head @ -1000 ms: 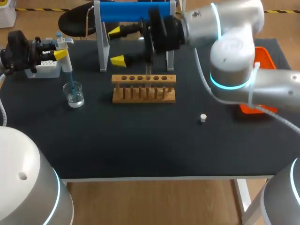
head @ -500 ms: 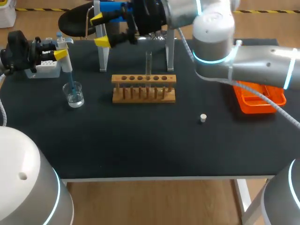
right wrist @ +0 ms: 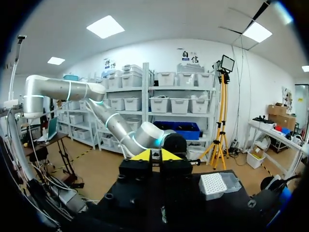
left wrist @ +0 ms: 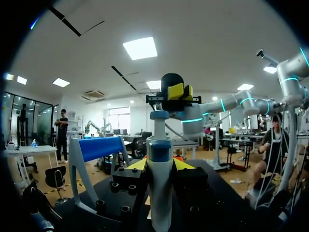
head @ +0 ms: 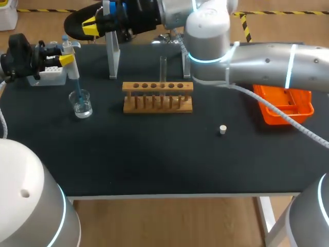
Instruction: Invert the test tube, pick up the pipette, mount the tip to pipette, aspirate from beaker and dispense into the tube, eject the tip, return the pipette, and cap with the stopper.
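Left gripper sits high at the table's far left edge, arm held level, fingers clamped on the pipette. The pipette hangs upright, its tip down in the beaker. The right arm comes in from the right and stretches well past the middle along the back edge. Its wrist is level and the right gripper points left, beyond the blue stand, yellow tips drawn together on nothing (its wrist view shows only a sliver between them). The test tube stands upright in the wooden rack, and the stopper lies alone, well apart.
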`<state>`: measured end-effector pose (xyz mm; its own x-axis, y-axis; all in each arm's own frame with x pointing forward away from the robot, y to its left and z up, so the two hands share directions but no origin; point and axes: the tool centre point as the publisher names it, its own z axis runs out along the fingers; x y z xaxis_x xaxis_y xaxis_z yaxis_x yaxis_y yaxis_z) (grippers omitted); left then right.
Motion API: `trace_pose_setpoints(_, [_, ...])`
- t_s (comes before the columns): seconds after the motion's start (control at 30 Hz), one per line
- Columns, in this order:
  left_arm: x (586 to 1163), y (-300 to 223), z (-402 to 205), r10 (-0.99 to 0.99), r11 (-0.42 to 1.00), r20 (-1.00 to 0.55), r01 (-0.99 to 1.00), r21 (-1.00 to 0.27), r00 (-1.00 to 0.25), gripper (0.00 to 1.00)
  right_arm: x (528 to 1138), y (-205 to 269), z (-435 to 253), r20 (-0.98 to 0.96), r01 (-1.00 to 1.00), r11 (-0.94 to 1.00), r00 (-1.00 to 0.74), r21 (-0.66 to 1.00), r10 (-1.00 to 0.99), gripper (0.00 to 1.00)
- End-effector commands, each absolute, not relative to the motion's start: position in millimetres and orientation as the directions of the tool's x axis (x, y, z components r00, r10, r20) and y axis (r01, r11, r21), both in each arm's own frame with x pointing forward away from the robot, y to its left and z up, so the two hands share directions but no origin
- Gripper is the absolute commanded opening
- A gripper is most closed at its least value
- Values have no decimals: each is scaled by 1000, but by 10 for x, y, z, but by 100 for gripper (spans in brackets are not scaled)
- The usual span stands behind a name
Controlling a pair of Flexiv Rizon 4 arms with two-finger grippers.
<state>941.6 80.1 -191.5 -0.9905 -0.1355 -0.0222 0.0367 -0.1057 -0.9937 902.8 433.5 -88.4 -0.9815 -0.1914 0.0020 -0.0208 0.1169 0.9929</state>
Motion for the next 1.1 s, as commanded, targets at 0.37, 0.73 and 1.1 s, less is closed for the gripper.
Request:
trace_pose_setpoints(0.37, [9423,812,-1918,-131,-106,-24,38,-994,-991,0,9157,4770,-1047,-30,-38,61,-991,997,-127,0])
trace_pose_setpoints(0.73, [9423,812,-1918,-131,-106,-24,38,-994,-991,0,9229,4903,-1099,-26,-28,18,-995,999,-94,0])
trace_pose_setpoints(1.1, [9423,812,-1918,-131,-106,-24,38,-994,-991,0,9304,5044,-1104,-43,-44,17,-997,999,-69,0])
